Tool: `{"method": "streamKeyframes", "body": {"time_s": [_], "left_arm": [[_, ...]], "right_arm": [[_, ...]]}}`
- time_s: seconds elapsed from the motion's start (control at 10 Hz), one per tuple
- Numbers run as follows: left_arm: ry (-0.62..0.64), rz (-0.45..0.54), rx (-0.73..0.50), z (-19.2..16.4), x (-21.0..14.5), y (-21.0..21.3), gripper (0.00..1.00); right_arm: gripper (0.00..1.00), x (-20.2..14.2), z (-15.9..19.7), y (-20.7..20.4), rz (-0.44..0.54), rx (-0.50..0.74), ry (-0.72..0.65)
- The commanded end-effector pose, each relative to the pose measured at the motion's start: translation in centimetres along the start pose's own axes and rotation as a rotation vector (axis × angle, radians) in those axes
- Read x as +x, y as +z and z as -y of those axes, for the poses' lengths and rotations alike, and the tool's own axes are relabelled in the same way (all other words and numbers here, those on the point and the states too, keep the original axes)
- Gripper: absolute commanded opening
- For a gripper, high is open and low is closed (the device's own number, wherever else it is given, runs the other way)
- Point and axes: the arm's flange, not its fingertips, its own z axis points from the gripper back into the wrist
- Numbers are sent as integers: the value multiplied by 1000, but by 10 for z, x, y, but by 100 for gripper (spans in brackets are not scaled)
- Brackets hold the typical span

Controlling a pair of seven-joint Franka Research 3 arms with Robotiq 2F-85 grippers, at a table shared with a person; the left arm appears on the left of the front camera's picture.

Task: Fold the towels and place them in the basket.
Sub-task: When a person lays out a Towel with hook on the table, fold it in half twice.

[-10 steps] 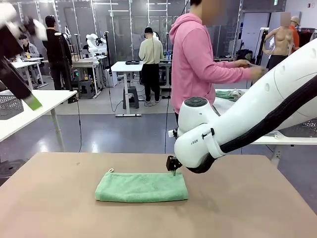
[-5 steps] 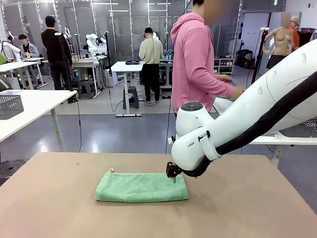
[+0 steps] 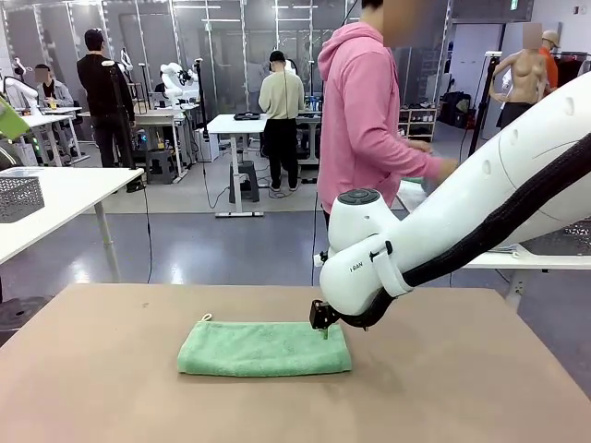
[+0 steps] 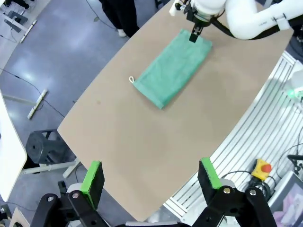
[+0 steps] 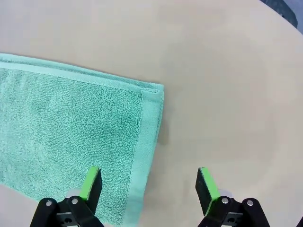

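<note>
Right arm [image 3: 443, 231] sits lower than a second ago, at the towel's [image 3: 263, 348] end.
Right jaws spread across the folded towel's short edge, one pad [image 5: 92, 182] over cloth, the other over bare surface [image 3: 462, 388]. Left jaws spread, high above. Towel lies mid-surface.

Towel [image 3: 264, 348] plain green; table [image 3: 462, 388] tan; hoodie [image 3: 360, 111] pink.

Small dark lettering runs across the white wrist housing [image 3: 362, 268] of the right arm [image 3: 480, 198], seen from the front above the far edge of the table [image 3: 111, 388]. The print is too small to read with certainty. High in the room behind, a small green-and-white sign [image 3: 513, 5] hangs with its wording illegible. No other writing can be read in any view.
</note>
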Motion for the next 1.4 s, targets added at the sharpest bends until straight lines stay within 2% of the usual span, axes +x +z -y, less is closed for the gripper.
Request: {"method": "streamKeyframes", "body": {"time_s": [0.0, 0.8, 0.9, 1.0, 1.1, 1.3], "left_arm": [[1, -1, 17, 1, -2, 3, 100], [1, -1, 17, 1, -2, 3, 100], [1, -1, 17, 1, -2, 3, 100], [1, -1, 17, 1, -2, 3, 100], [1, -1, 17, 1, -2, 3, 100], [1, -1, 17, 1, -2, 3, 100]], "right_arm": [[100, 6, 4, -8, -23, 51, -42], [100, 18, 10, -42, -76, 119, -111], [56, 17, 11, -42, -75, 118, -107], [43, 16, 12, -41, -74, 118, -105], [0, 15, 13, -41, -76, 127, -111], [0, 15, 13, -45, -83, 131, -110]]}}
